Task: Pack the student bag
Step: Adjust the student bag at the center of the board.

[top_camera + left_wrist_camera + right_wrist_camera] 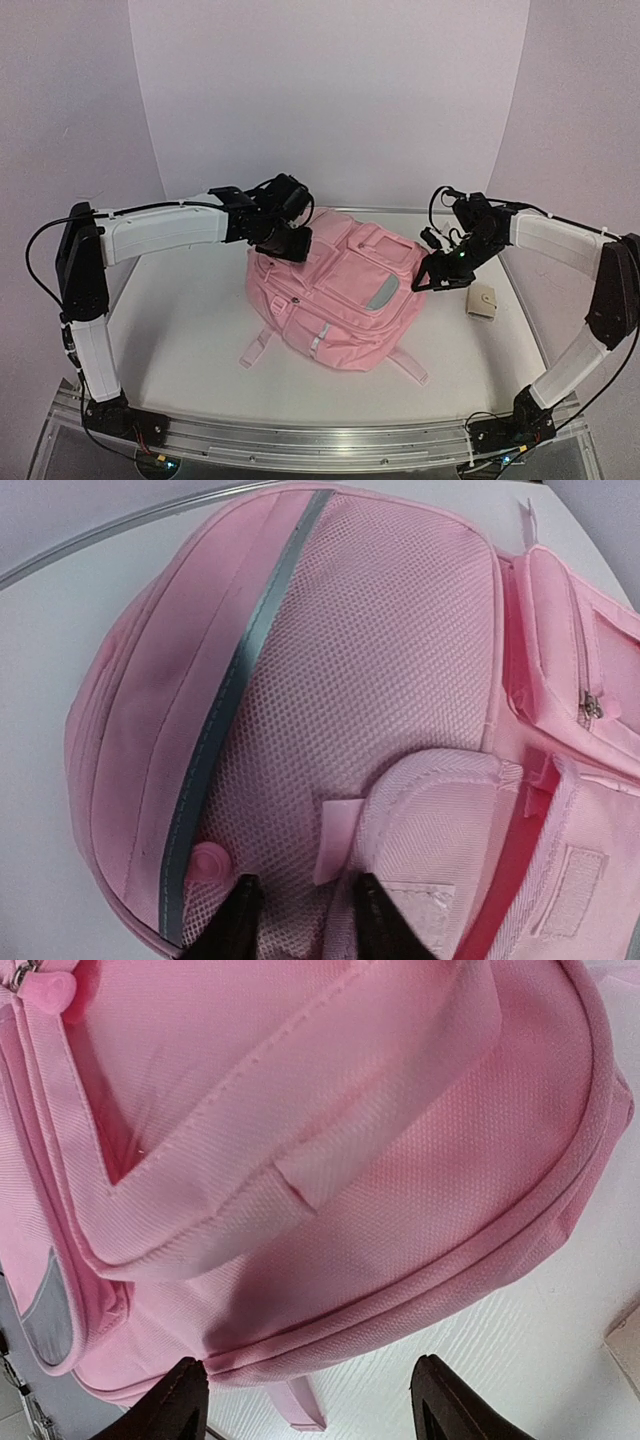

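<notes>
The student bag (pixel 340 295) is a large pink backpack lying front up in the middle of the white table. My left gripper (pixel 288 248) is at the bag's far left end. In the left wrist view it (pixel 305 920) rests over the mesh side pocket (pixel 380 650), jaws a little apart, with mesh and a small pink tab (pixel 338 840) showing between them. My right gripper (pixel 432 280) is at the bag's right side. In the right wrist view it (pixel 312 1405) is wide open and holds nothing, with the bag's seamed edge (pixel 420 1280) just beyond its fingertips.
A small beige pouch (pixel 484 300) lies on the table right of the bag, close to the right gripper; its corner (pixel 625 1345) shows in the right wrist view. Pale straps (pixel 258 347) trail from the bag's near side. The table's raised rim (pixel 120 525) curves behind the bag.
</notes>
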Motion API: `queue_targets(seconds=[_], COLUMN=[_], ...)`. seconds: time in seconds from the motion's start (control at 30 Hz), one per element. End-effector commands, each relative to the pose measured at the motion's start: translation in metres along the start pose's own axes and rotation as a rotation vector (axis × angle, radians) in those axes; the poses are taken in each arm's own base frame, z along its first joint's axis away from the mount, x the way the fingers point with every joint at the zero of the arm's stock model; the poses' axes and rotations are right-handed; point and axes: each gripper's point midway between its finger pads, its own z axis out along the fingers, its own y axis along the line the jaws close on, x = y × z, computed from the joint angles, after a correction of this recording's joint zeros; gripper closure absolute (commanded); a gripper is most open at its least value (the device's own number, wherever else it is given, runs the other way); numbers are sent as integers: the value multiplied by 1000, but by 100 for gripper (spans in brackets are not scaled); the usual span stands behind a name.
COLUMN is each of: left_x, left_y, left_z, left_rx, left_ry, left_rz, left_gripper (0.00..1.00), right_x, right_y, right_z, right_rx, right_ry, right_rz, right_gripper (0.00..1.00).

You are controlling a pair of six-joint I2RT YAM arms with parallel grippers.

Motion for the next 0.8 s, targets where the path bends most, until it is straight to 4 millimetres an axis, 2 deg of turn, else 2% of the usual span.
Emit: queue_targets(seconds=[0.0,0.13,0.23,0.37,0.43,0.53,0.57,0.77], left_x=[13,17,13,-4,-11,-18,-21,-25], left_y=[19,14,11,0,-6,-12,-12,-15], left_z=[14,15,6,-22,-35,-50,-55,-69], left_rx=[-92,-60,-35,68,122,180,189,233], left_ry=[63,82,67,-6,-43,-89,-106,-144], left_rz=[-12,-5,-2,-8,-7,-7,-11,4], left_gripper=[58,47,41,31,21,3,1,0], right_x=[-6,-11,-15,-19,-25,-44,-53,-106], right_y=[3,10,11,9,15,33,41,87], right_z=[-14,-27,-40,-57,-67,-88,-97,-151], right_rx=[14,7,19,36,32,-18,-43,-200], right_ry=[-30,-59,-66,-89,-125,-196,-225,-381], right_rz=[-17,-78,-110,-148,-172,-166,-165,-100], right_gripper=[29,23,17,15,14,11,11,3])
